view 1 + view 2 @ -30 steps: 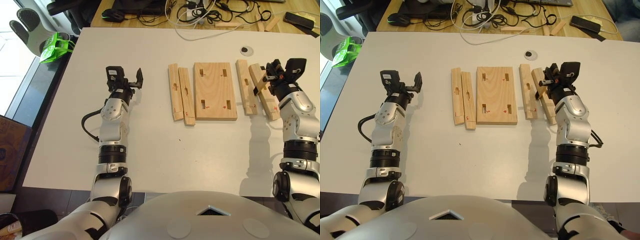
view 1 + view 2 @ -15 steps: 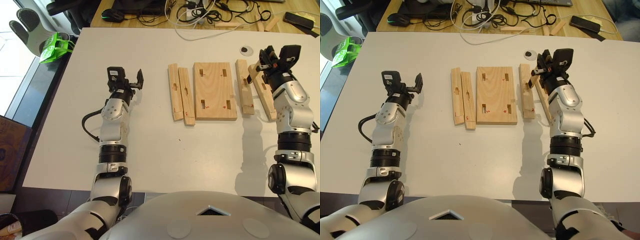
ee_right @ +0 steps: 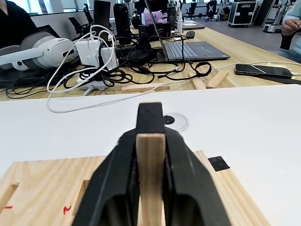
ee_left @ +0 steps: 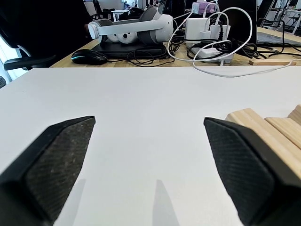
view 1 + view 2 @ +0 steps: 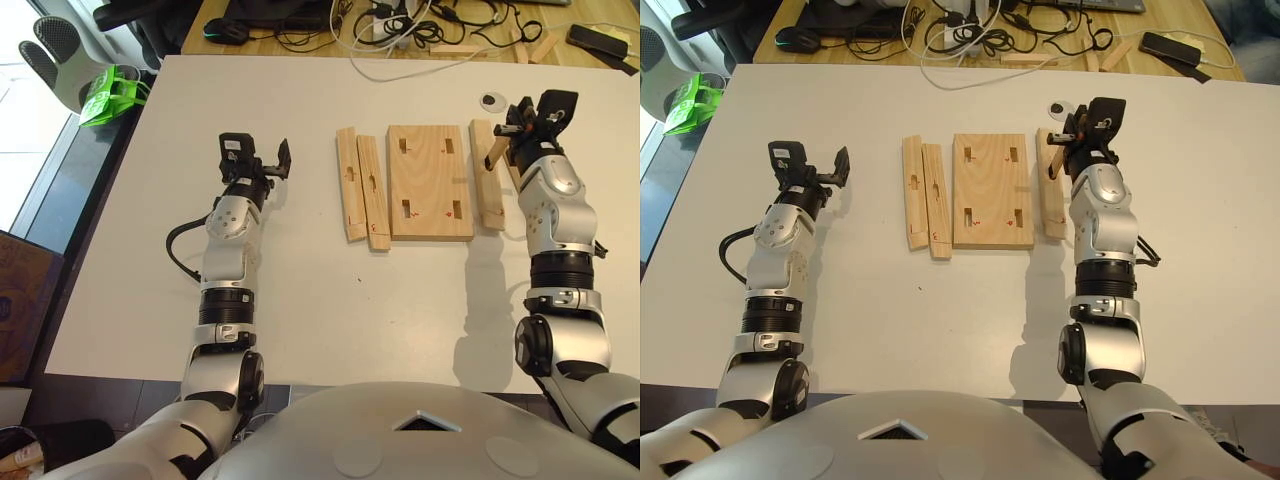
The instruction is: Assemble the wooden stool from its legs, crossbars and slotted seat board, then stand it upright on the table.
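While keeping left gripper (image 5: 258, 158) spread wide and empty toward the table's (image 5: 300, 300) left edge, brings right gripper (image 5: 520, 122) inward from the right edge, clamped on a lifted wooden bar (image 3: 151, 188): first part in hand. Flat mid-table: two slotted pieces (image 5: 360, 190), seat board (image 5: 430, 180), second bar (image 5: 488, 190) just below, crowding any set-down. Small black disc (image 5: 490, 100) near far edge.

Worktop (image 5: 330, 290) with wooden parts.
Board (image 5: 430, 185) central; pair of bars (image 5: 372, 195) at its 9 o'clock, another pair (image 5: 489, 200) at 3, cap (image 5: 491, 100) at 1.
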Controlling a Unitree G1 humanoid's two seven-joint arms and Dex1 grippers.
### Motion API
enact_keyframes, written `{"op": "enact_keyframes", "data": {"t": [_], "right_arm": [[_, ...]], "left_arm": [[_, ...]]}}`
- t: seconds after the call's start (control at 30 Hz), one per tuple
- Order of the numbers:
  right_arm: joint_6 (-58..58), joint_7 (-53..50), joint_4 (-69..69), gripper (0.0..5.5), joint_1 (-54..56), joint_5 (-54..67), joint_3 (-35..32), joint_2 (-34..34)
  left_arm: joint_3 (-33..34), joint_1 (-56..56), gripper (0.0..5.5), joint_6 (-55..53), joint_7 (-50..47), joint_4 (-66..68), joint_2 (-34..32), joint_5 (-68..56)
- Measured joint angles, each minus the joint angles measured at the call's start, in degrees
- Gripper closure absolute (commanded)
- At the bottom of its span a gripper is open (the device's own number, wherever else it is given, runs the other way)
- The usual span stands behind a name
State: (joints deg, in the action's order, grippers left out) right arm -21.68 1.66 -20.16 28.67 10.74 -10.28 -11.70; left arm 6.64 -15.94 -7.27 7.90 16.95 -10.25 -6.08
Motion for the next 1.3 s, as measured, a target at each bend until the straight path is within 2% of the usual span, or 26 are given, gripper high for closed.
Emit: {"op": "enact_keyframes", "data": {"t": [0.23,0.6,0.9,0.93,1.13,1.3], "right_arm": [[-2.7,-3.5,-3.0,5.11,3.2,-0.4,-1.3,0.6],[6.6,-3.9,3.7,5.11,-5.6,-5.8,3.9,2.4],[12.2,-4.3,2.4,5.11,-6.5,-6.8,4.3,2.7],[12.9,-4.3,2.5,4.74,-6.8,-7.2,4.4,2.7],[14.6,-4.4,8.1,3.74,-5.9,-8.2,4.3,1.8],[11.8,-3.5,9.5,3.58,4.1,-7.4,2.1,-0.5]], "left_arm": [[-0.1,0.0,1.22,0.0,0.0,0.0,0.0,0.6],[0.0,-1.4,1.22,2.0,-1.6,2.0,0.3,1.1],[-0.1,-2.0,1.22,4.1,-2.4,3.7,1.3,1.2],[-0.1,-2.0,1.22,4.3,-2.4,3.8,1.3,1.3],[-0.5,-2.0,1.22,4.5,-2.1,4.5,1.3,1.9],[-0.5,-2.1,1.22,4.6,-2.2,4.8,1.3,2.0]]}}
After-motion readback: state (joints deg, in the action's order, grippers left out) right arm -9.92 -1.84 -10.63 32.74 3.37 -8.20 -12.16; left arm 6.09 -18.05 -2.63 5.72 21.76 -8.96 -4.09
